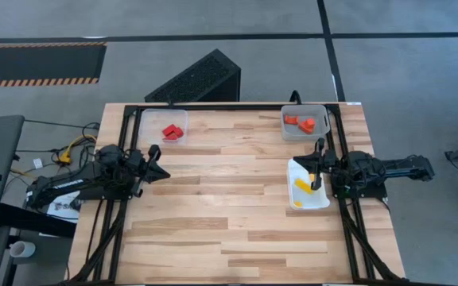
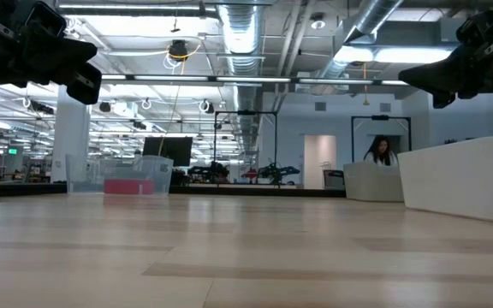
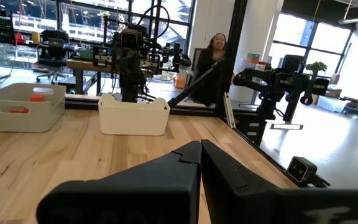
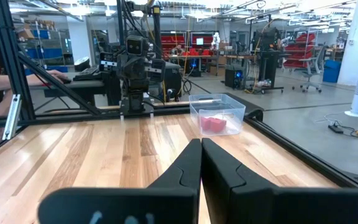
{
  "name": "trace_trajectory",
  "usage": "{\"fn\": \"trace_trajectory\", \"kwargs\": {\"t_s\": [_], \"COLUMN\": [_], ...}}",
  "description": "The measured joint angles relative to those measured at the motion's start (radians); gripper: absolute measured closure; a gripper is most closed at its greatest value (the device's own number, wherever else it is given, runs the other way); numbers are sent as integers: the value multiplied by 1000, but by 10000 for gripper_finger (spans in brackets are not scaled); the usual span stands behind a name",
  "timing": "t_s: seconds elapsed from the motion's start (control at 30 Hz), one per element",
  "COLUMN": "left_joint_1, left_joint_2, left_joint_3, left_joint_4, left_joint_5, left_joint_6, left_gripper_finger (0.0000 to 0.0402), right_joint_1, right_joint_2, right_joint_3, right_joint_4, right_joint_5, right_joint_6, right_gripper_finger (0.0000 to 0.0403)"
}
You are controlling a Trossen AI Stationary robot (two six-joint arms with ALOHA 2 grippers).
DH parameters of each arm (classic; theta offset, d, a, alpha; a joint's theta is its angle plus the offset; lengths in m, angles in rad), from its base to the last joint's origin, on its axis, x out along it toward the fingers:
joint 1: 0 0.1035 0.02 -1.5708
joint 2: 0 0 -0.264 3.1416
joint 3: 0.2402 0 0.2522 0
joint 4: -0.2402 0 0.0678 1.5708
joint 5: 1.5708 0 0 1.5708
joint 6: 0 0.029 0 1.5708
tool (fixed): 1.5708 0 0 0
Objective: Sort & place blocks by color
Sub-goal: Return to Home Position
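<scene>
Red blocks (image 1: 172, 132) lie in the clear tray (image 1: 145, 119) at the desk's (image 1: 229, 199) 11 o'clock, orange blocks (image 1: 299, 122) in the grey tray (image 1: 321, 111) at 1 o'clock, and yellow blocks (image 1: 303, 185) in the white tray (image 1: 296, 203) at 3 o'clock. The left gripper (image 3: 200, 149) sits at the 9 o'clock edge and the right gripper (image 4: 201, 144) at 3 o'clock by the white tray. Both sets of jaws are pressed together, holding nothing.
</scene>
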Motion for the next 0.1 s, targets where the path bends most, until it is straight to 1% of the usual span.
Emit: {"fn": "trace_trajectory", "kwargs": {"t_s": [0.1], "left_joint_1": [0], "left_joint_2": [0], "left_joint_3": [0], "left_joint_4": [0], "left_joint_5": [0], "left_joint_6": [1], "left_gripper_finger": [401], "right_joint_1": [0], "right_joint_2": [0], "right_joint_3": [0], "right_joint_4": [0], "right_joint_5": [0], "right_joint_6": [0], "right_gripper_finger": [370]}}
